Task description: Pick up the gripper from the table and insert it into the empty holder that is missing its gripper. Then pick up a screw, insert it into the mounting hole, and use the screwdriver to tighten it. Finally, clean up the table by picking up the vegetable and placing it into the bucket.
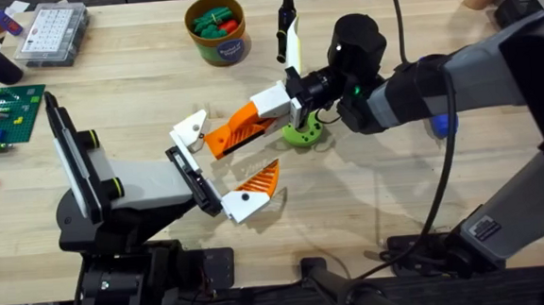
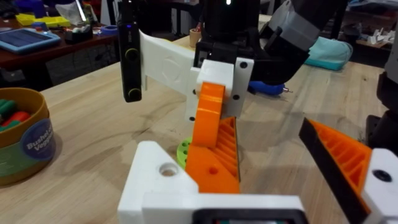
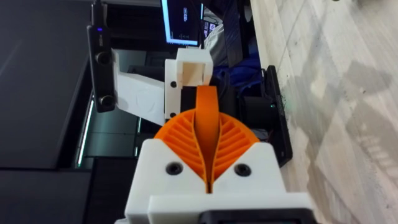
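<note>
- Gripping the gripper (image 1: 236,134), the right gripper (image 1: 264,113) has its two fingers clamped on it above mid-table.
- Left gripper (image 1: 227,162): jaws apart, two white blocks, one bearing an orange finger (image 1: 260,178).
- One bucket (image 1: 218,44), orange-tan rim, blue label, near the far edge.
- The gripper: one orange ribbed wedge, its end just beside the holder (image 1: 193,129).
- One round green piece (image 1: 305,133) on the table beside the right gripper.
- One dark mounting hole (image 2: 168,169) in the holder.
</note>
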